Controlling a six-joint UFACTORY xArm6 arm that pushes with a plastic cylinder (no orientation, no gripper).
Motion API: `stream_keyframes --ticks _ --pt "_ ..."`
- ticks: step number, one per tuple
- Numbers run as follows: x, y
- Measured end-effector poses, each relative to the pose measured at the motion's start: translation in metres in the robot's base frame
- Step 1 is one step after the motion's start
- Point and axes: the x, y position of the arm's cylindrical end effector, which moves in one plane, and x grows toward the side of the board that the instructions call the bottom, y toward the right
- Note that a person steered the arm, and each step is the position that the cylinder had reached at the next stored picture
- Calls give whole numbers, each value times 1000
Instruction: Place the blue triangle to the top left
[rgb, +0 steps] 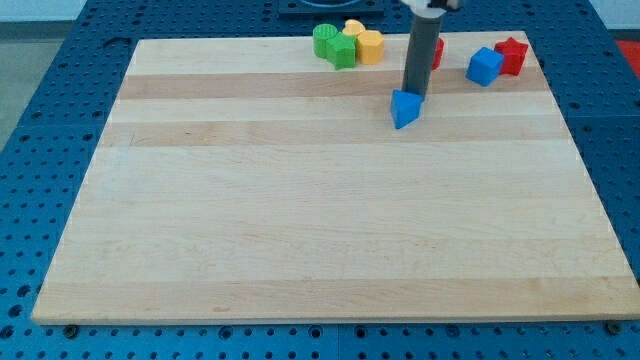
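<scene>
Claw there is none on this arm, so no open or closed state applies; it ends in a dark rod, and my tip (412, 96) rests at the far right edge of the blue triangle (404, 109), seemingly touching it. Largest is the wooden desk (300, 230), with no containers on it. Along its far edge sit a green block (334, 46) and a yellow block (364, 42) touching, then, right of the rod, a blue cube (485, 66) beside a red block (512, 55); another red block is mostly hidden behind the rod. The triangle lies far and right of centre. It looks light, rigid and likely to slide or twist, so pushing squarely on its right face seems best.
</scene>
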Motion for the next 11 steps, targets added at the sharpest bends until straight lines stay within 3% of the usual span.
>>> stream_keyframes --ticks 2,3,5,6,8,9,11 --pt "9 49" --pt "35 38" --pt "28 -80" --pt "31 -81" --pt "29 2" --pt "12 -19" --pt "9 -132"
